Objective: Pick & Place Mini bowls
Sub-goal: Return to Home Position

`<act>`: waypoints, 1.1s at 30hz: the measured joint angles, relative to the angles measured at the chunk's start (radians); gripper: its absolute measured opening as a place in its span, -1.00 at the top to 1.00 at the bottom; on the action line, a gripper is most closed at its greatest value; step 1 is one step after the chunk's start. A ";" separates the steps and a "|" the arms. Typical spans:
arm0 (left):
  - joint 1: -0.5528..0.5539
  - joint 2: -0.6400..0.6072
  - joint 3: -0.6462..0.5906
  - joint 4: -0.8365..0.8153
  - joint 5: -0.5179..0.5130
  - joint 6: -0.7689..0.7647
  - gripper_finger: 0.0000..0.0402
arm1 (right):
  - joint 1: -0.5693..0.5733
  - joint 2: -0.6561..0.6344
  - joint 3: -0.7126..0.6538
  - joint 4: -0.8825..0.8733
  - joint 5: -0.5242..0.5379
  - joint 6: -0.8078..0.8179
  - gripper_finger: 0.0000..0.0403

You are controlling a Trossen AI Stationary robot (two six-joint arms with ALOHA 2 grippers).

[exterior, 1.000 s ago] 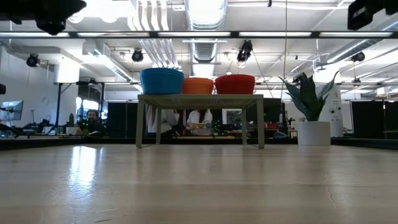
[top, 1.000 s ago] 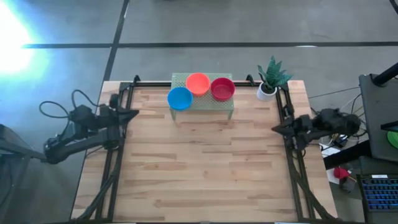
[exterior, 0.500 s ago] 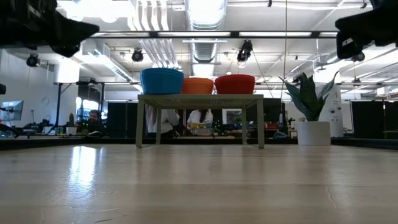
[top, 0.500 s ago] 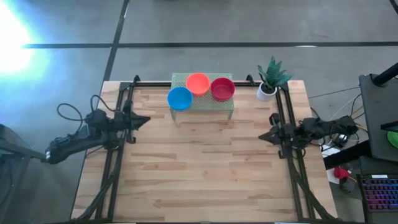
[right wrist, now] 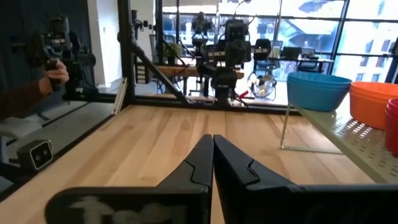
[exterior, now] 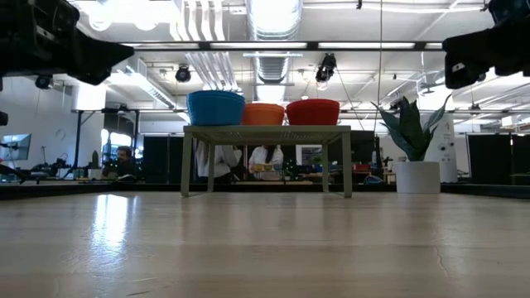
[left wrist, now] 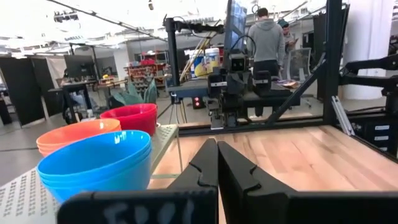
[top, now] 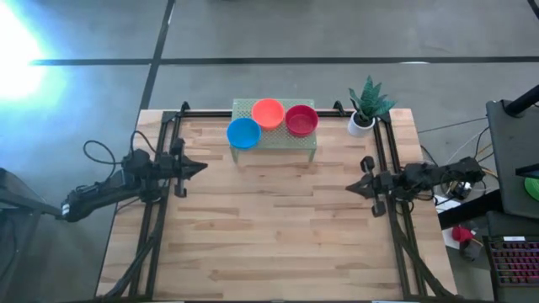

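Three stacks of mini bowls stand on a small pale-green perforated stand (top: 299,143) near the table's far edge: blue (top: 243,133), orange (top: 268,112) and red (top: 301,119). The low view shows blue (exterior: 215,108), orange (exterior: 263,113) and red (exterior: 313,111) side by side on the stand top. My left gripper (top: 202,166) is shut, raised above the table's left side, pointing right. My right gripper (top: 349,187) is shut, raised above the right side, pointing left. Neither touches anything.
A white pot with a green plant (top: 364,109) stands at the far right corner. Black rails (top: 164,143) run along the table's left and right sides. Bare wood (top: 274,219) lies between the arms. Beyond the table, a person's hand (right wrist: 56,73) holds a device.
Both arms have moved inward from the table's side rails: the left gripper toward the right, the right gripper toward the left and slightly nearer. The bowls have stayed put.
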 joint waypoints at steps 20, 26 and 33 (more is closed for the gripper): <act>0.001 0.000 -0.097 0.127 0.008 0.063 1.00 | 0.000 0.008 -0.073 0.098 -0.008 -0.026 0.96; 0.001 0.000 -0.100 0.121 0.008 0.062 1.00 | 0.000 0.008 -0.073 0.097 -0.008 -0.026 0.96; 0.001 0.001 -0.100 0.056 -0.006 0.067 1.00 | 0.000 0.008 -0.072 0.095 -0.008 -0.041 0.96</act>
